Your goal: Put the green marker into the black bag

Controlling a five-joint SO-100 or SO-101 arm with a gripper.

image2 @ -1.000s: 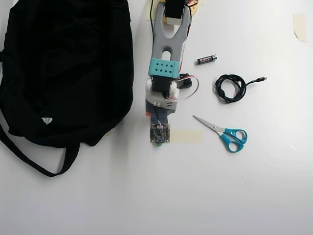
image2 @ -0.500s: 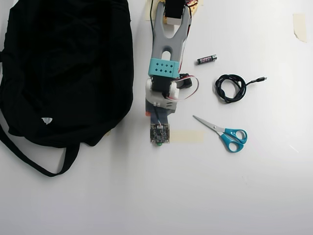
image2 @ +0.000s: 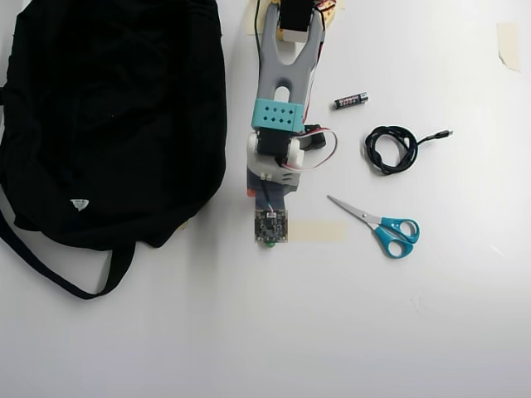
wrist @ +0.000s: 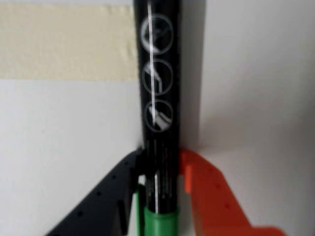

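The green marker (wrist: 160,88) fills the middle of the wrist view, its dark barrel with white printed icons running up and a green section at the bottom. My gripper (wrist: 160,156) is shut on it: the black finger (wrist: 110,196) presses the barrel's left side and the orange finger (wrist: 206,196) its right. From overhead, the arm (image2: 278,124) and its camera board cover the gripper, and only a green speck of the marker (image2: 270,245) shows. The black bag (image2: 108,116) lies at the left, just beside the arm.
A strip of beige tape (image2: 315,231) is stuck to the white table right of the gripper. Teal-handled scissors (image2: 386,228), a coiled black cable (image2: 392,149) and a small black battery (image2: 351,100) lie to the right. A bag strap (image2: 58,269) trails at lower left.
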